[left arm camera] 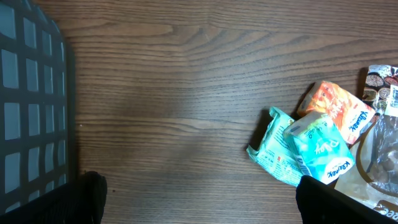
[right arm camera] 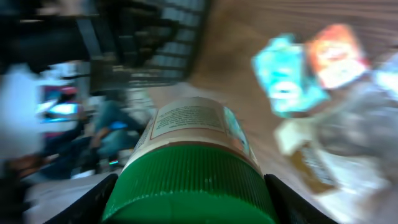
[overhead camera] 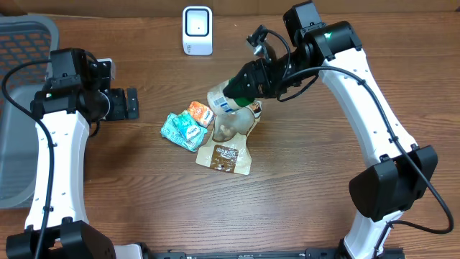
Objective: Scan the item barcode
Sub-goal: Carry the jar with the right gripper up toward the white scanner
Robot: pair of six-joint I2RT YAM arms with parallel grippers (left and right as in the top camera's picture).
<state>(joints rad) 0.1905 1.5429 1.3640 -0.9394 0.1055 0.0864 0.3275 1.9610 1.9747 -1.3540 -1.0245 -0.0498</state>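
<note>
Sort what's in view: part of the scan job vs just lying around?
Job: green-capped bottle, held by right gripper; white scanner.
Lying about: teal tissue packs, orange tissue pack, beige-brown pouch with clear window, grey basket; left gripper open, empty.

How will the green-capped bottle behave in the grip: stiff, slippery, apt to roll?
The bottle looks like rigid plastic, so it probably won't deform. Its ribbed green cap, where the jaws hold it, should resist slipping. Being round, it would likely roll if laid on the table.
</note>
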